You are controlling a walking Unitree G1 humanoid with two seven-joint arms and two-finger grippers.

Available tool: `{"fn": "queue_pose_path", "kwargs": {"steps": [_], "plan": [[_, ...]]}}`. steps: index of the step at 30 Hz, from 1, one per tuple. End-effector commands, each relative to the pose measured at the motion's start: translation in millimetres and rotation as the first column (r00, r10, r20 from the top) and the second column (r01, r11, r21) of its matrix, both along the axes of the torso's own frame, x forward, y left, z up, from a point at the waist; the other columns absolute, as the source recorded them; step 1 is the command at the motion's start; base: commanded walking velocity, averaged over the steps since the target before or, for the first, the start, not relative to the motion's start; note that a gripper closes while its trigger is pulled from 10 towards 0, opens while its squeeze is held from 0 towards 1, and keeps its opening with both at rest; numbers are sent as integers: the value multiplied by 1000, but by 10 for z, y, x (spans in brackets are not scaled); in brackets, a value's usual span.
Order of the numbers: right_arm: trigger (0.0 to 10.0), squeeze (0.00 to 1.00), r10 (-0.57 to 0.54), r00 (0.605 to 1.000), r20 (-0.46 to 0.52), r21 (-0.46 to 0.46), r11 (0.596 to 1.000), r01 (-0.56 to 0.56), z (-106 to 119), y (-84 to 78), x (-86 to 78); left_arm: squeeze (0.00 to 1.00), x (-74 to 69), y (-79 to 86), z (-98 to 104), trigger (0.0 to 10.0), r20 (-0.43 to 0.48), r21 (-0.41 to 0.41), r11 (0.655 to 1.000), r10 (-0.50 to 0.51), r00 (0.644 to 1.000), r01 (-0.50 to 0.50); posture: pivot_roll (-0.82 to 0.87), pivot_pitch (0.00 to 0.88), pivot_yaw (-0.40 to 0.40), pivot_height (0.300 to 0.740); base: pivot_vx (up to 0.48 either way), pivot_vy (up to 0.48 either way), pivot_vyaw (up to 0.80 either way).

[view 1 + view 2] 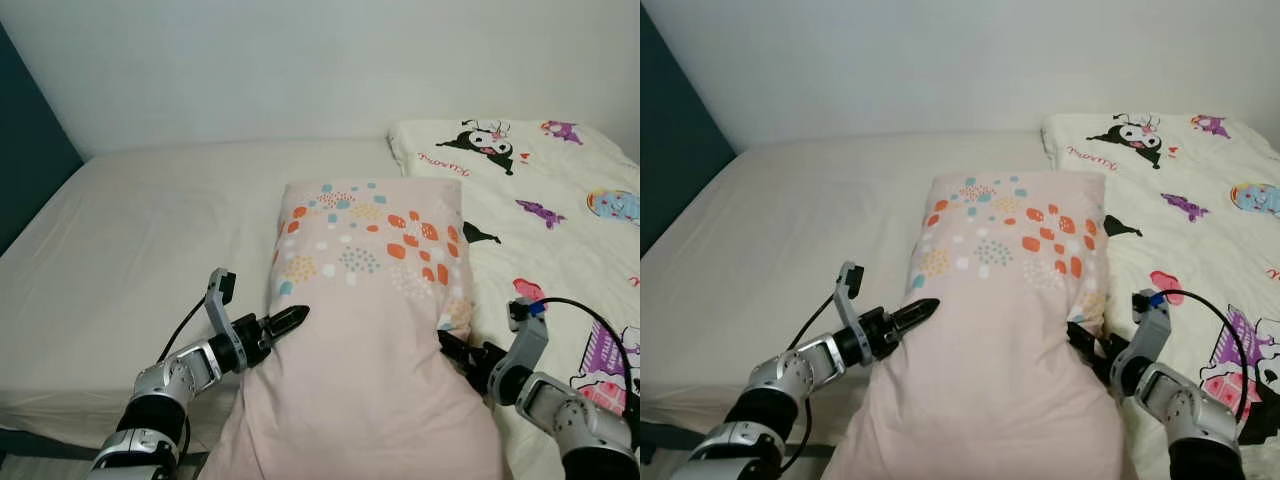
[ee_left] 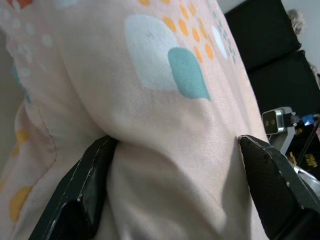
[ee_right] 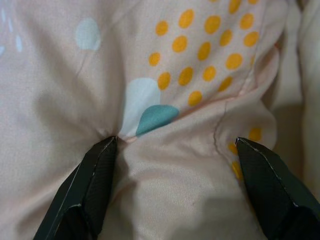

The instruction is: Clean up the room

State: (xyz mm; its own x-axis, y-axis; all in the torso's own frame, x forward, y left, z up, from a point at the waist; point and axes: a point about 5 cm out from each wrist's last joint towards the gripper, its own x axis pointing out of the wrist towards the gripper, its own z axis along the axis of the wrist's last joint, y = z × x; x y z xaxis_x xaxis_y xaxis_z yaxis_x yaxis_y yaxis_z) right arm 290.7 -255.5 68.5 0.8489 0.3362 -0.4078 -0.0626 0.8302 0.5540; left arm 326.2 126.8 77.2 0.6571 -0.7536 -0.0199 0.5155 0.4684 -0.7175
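A pink pillow printed with coloured dots lies lengthwise on the bed, its near end towards me. My left gripper is on the pillow's left edge and my right gripper on its right edge, both near the middle of its length. In the left wrist view the pillow cloth bulges between the two black fingers and creases at their tips. The right wrist view has the same: puckered cloth between the fingers. Each gripper is open on the pillow.
The bed's cream sheet stretches to the left, and its front edge is at the lower left. A white quilt with cartoon prints covers the bed's right side beside the pillow. A white wall stands behind and a dark teal wall at the far left.
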Motion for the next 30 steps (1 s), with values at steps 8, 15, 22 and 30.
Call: {"fn": "queue_pose_path", "kwargs": {"steps": [8,15,22,30], "plan": [[10000,0,84,995,-44,98,992,-79,-122,448,101,1000,-98,-174,-124,10000,-25,37,998,-49,998,50,-64,168,49,600,0,0,0],[10000,0,158,987,-8,157,975,-155,-103,703,153,1000,-88,-187,-80,2157,-11,13,999,-48,999,48,-58,162,47,600,0,0,0],[4863,0,188,981,37,210,959,-192,-60,913,199,1000,-124,-239,-85,0,-2,18,998,-63,998,63,-53,159,46,600,0,0,0],[0,0,188,981,54,216,957,-195,-43,949,224,996,-153,-287,-80,0,6,19,996,-86,996,85,-51,152,46,600,0,0,0]]}}
